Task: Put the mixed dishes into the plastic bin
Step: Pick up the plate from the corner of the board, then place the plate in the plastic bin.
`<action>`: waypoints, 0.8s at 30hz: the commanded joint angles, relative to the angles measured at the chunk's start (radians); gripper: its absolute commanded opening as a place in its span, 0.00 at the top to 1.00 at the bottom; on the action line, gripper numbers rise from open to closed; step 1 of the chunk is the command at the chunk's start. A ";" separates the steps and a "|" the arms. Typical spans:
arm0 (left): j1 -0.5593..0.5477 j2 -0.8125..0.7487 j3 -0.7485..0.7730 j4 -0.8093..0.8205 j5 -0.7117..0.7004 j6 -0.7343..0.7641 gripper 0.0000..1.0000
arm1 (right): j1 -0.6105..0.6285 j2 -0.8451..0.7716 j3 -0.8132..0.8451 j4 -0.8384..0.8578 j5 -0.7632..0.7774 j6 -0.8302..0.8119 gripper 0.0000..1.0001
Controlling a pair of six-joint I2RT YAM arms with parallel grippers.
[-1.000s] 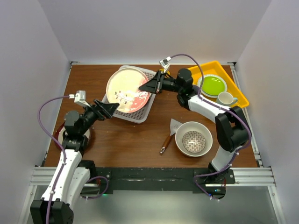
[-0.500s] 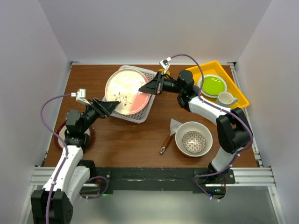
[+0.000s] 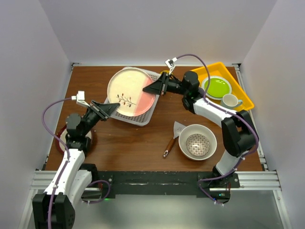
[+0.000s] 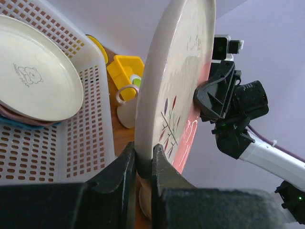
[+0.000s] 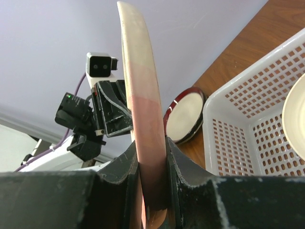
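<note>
A large cream and pink plate with a leaf pattern (image 3: pixel 129 90) hangs over the white plastic bin (image 3: pixel 144 118), held at both sides. My left gripper (image 3: pixel 116 105) is shut on its near-left rim; in the left wrist view the jaws (image 4: pixel 144 153) pinch the plate's edge (image 4: pixel 176 71). On the right rim my right gripper (image 3: pixel 146 90) is shut too, its jaws (image 5: pixel 151 148) clamping the plate (image 5: pixel 140 95). Inside the bin (image 4: pixel 90 100) lies a cream plate (image 4: pixel 38 71) on top of other plates. A red-rimmed plate (image 5: pixel 183 117) rests on the table left of the bin (image 5: pixel 238 124).
A large cream bowl (image 3: pixel 197 141) with a small patterned bowl inside stands front right, a wooden-handled spatula (image 3: pixel 170 140) beside it. The yellow tray (image 3: pixel 245 98) at the back right holds a lime-green plate (image 3: pixel 218 87) and a mug (image 3: pixel 231 100).
My left gripper has moved up to the plate and shut on its rim. The plate has tipped flatter over the bin, still held by the right gripper.
</note>
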 commanded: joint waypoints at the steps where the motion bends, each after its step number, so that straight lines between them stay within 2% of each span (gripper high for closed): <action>1: -0.005 -0.056 0.007 0.094 0.003 0.027 1.00 | 0.025 -0.056 0.030 -0.035 -0.011 -0.060 0.80; 4: -0.003 -0.082 0.001 0.100 -0.019 -0.013 1.00 | 0.025 -0.067 0.030 -0.067 -0.005 -0.105 0.62; 6: -0.003 -0.099 -0.007 0.109 -0.036 -0.044 1.00 | 0.027 -0.079 0.032 -0.079 -0.005 -0.132 0.55; 7: -0.003 -0.103 -0.010 0.115 -0.039 -0.053 1.00 | 0.025 -0.082 0.032 -0.093 -0.003 -0.142 0.47; 13: -0.003 -0.107 -0.024 0.144 -0.065 -0.107 1.00 | 0.025 -0.113 0.037 -0.142 0.000 -0.206 0.29; 17: -0.003 -0.103 -0.028 0.167 -0.077 -0.134 1.00 | 0.022 -0.130 0.037 -0.191 0.020 -0.257 0.11; 21: -0.002 -0.094 -0.015 0.172 -0.096 -0.142 1.00 | 0.004 -0.149 0.031 -0.236 0.047 -0.300 0.02; 24: -0.002 -0.081 0.001 0.172 -0.108 -0.141 1.00 | -0.030 -0.166 0.023 -0.243 0.059 -0.306 0.02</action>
